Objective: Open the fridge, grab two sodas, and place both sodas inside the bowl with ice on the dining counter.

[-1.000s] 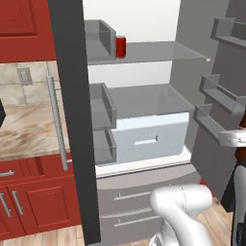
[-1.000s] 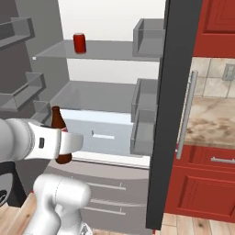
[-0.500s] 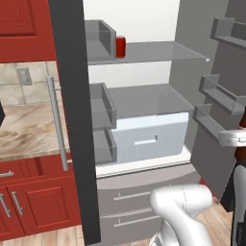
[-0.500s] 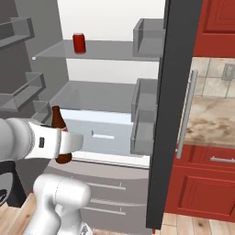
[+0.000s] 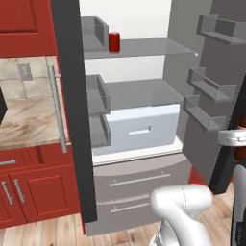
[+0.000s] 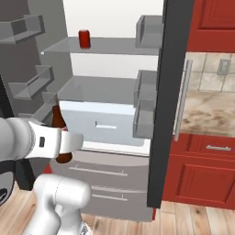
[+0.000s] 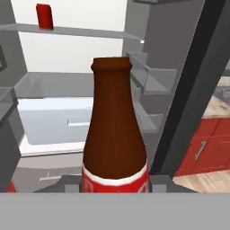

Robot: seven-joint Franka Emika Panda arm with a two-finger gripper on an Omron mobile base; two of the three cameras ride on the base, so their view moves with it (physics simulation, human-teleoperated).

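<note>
Hand view: a brown bottle [image 7: 115, 130] with a red label stands upright between the gripper [image 7: 115, 183] fingers, apparently clamped. With the fridge [image 5: 139, 129] open, one red soda [image 7: 44, 15] sits beyond, up on the top shelf; the robot is backing away.

Bright, even rendered light; soft shadows; no glare; slightly blurry.

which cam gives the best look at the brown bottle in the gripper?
Hand view: the brown bottle stands close up in mid-frame, neck, open mouth and red-and-white label band all clear. Right base view shows only its neck and base around the white wrist. Left base view shows just a dark sliver at the right edge.
</note>
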